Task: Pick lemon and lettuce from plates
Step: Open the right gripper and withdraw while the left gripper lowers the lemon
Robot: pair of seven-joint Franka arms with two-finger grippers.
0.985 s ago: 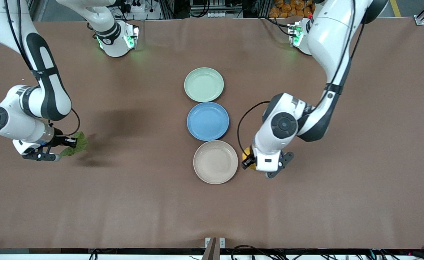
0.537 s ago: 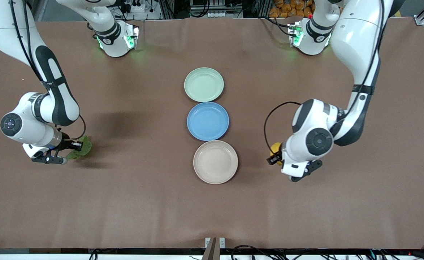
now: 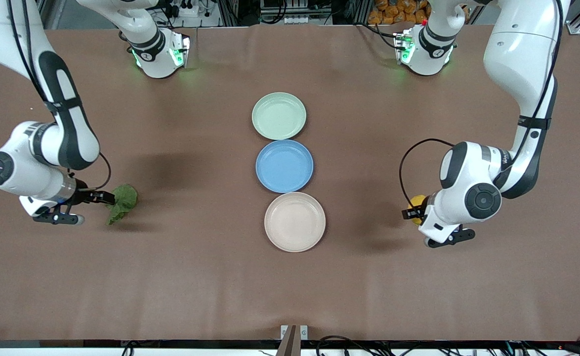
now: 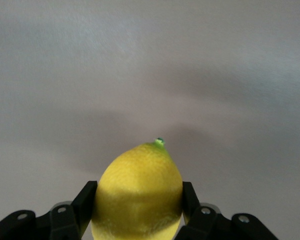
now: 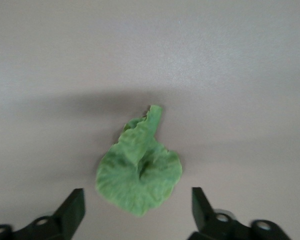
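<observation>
A brown cloth-covered table (image 3: 221, 277) is filling the scene. At its centre, the pale green plate (image 3: 278, 115), blue plate (image 3: 284, 165) and beige plate (image 3: 295, 222) are sitting in a 12-to-6 o'clock line. The left gripper (image 3: 415, 211) is clamping the lemon (image 4: 140, 192) above the table at 3 o'clock of the beige plate. The right gripper (image 3: 103, 200) is hanging spread over the lettuce (image 3: 122, 201), which is lying on the cloth at 9 o'clock of the plates.

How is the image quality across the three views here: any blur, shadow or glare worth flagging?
Front view: sharp and evenly lit, with soft arm shadows on the table and green base lights glowing. Left wrist view: the lemon is slightly soft, shaded across its middle, table washed grey. Right wrist view: the lettuce is blurred, a shadow band beside it, and the right gripper dark.
</observation>
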